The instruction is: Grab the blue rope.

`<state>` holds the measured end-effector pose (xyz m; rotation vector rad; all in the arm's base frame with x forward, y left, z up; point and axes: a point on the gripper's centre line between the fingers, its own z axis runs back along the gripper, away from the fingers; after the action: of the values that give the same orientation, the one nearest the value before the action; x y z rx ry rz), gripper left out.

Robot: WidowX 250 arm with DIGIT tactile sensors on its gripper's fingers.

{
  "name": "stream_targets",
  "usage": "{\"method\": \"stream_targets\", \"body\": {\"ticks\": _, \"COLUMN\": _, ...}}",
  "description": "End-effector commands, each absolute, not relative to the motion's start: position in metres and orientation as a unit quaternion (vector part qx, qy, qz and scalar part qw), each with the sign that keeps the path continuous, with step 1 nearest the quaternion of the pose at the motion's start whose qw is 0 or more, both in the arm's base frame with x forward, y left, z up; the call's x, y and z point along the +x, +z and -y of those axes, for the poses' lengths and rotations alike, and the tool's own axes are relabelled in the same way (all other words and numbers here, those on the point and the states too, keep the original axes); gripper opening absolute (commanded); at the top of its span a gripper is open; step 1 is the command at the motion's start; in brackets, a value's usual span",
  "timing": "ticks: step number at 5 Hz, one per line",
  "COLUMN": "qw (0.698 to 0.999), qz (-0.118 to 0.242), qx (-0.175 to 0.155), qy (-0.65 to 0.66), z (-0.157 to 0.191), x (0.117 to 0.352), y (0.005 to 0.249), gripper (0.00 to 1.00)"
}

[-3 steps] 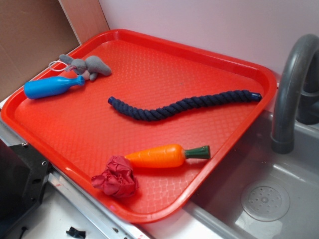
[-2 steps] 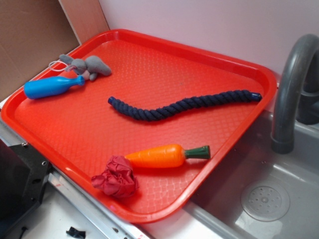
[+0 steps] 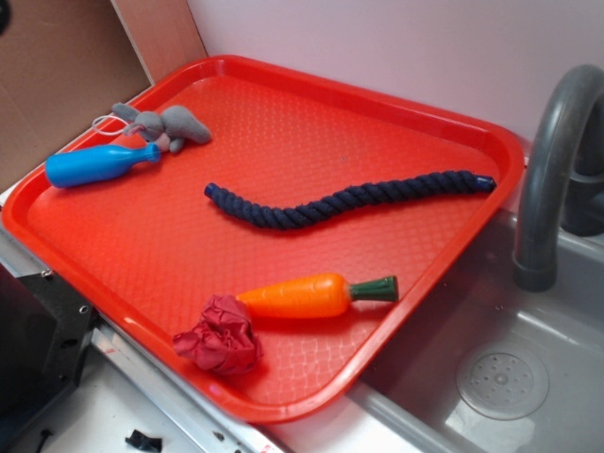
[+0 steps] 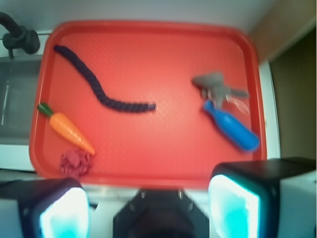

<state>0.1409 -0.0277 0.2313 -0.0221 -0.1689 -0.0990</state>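
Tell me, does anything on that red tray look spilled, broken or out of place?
Nothing stands out. The blue rope lies in a loose wave across the red tray, touching nothing. The toy carrot rests by a crumpled red cloth, and the blue bottle lies beside a grey plush toy. No spills show.

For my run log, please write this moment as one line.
gripper: open, above tray edge | dark navy twisted rope: flat on red plastic tray, untouched | grasp: not yet done

A toy kitchen setup is shown. A grey sink (image 3: pixel 528 368) with a faucet (image 3: pixel 552 160) is seen beside a red tray (image 3: pixel 311 396).
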Motion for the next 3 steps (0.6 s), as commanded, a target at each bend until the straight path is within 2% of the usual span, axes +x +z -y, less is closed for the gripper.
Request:
{"method": "stream_targets", "body": {"ticks": 1, "qw": 0.979, "qz": 0.113, "qx": -0.030, "qy": -0.169, "z": 0.060, "x": 0.189, "y": 0.207, "gripper": 1.00}}
{"method": "stream_targets", "body": {"ticks": 2, "qw": 0.968, "qz": 0.121, "qx": -0.072, "qy": -0.208, "z": 0.084, "x": 0.223, "y": 0.177, "gripper": 1.00}}
{"method": "stream_targets", "body": {"ticks": 3, "qw": 0.963, "qz": 0.081, "qx": -0.086, "qy": -0.242, "z": 0.102, "x": 0.249, "y": 0.138, "gripper": 1.00}}
